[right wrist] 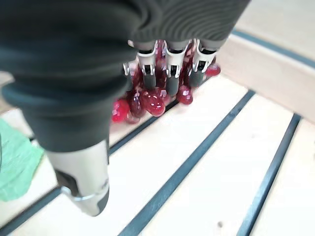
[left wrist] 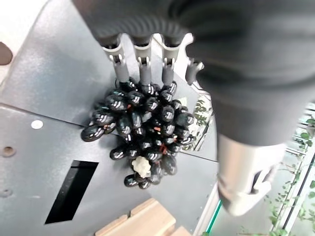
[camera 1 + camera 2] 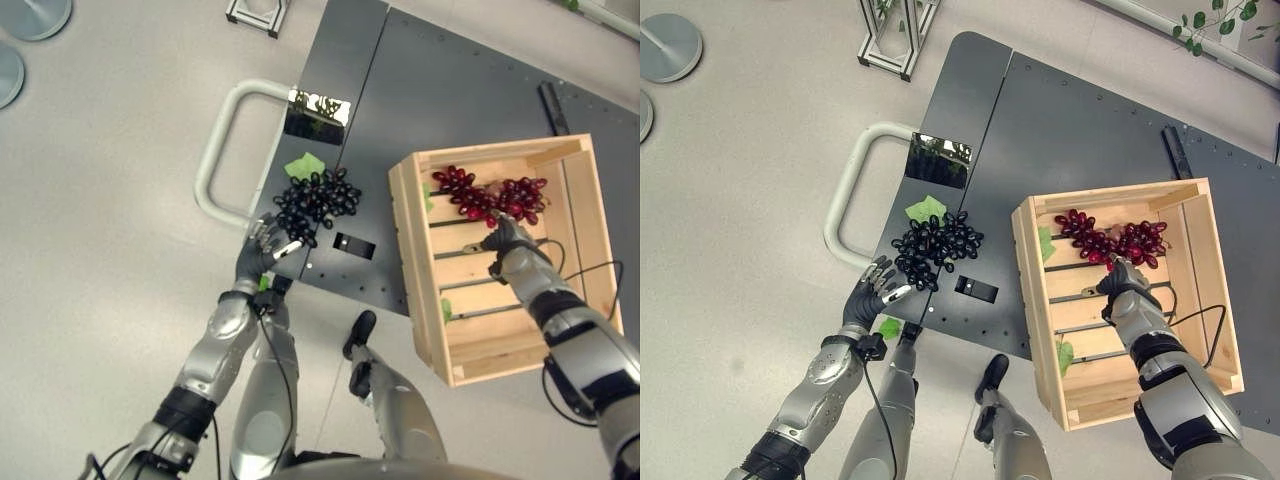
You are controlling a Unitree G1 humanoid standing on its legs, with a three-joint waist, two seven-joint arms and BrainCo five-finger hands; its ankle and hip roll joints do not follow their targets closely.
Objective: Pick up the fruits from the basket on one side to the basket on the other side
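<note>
— Where are the grapes?
— Red grapes (image 3: 490, 195) lie in the crate (image 3: 590, 230); black grapes (image 3: 317, 202) sit on the dark table (image 3: 450, 90).
— And the hands?
— Right hand (image 3: 505, 238) touches the red bunch, left hand (image 3: 263, 250) is near the black, fingers straight.

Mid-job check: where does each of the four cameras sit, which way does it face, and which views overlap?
Left eye: on the head, looking down at the dark table; both arms show.
Right eye: beside it; same scene, including the wooden crate.
Left wrist: along the left robot hand at the black grapes, as in the left eye.
Right wrist: along the right robot hand at the red grapes, as in the right eye.
</note>
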